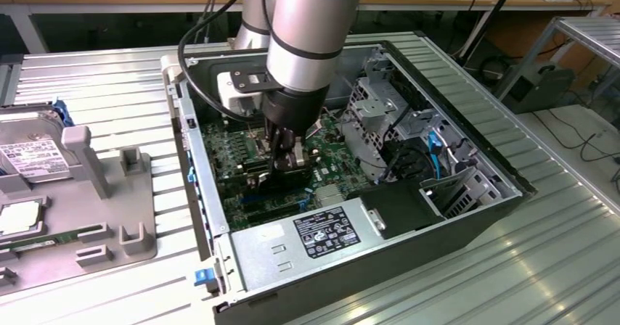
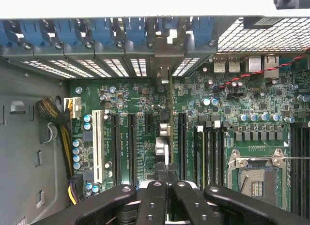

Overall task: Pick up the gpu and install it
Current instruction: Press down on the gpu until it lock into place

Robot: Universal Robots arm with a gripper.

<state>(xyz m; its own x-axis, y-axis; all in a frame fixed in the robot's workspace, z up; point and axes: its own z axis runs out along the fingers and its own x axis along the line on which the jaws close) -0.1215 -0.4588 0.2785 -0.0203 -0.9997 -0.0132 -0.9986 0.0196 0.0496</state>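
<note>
The robot arm reaches down into the open black desktop computer case (image 1: 484,158), and its black gripper (image 1: 287,167) sits low over the green motherboard (image 1: 335,151), near the case's middle. In the exterior view the fingers are drawn close together on a thin dark card, the gpu (image 1: 281,174), which stands on edge just above the board.

The wrist view looks straight down past the black gripper fingers (image 2: 156,201), something the exterior view cannot offer. There the gpu (image 2: 162,138) shows edge-on as a narrow strip running from the closed fingers toward the case's rear wall. Its silvery bracket end (image 2: 163,65) points at the row of blue slot clips (image 2: 111,31), and its long axis runs parallel to the black expansion slots (image 2: 131,142) and the white slot (image 2: 98,145) beside it. Whether the card's edge is seated in a slot cannot be told.

The exterior view alone takes in the grey power supply with a black label (image 1: 320,234) at the case's near end, and, outside the case, a grey fixture tray (image 1: 107,216) with a silver hard drive (image 1: 29,154).
</note>
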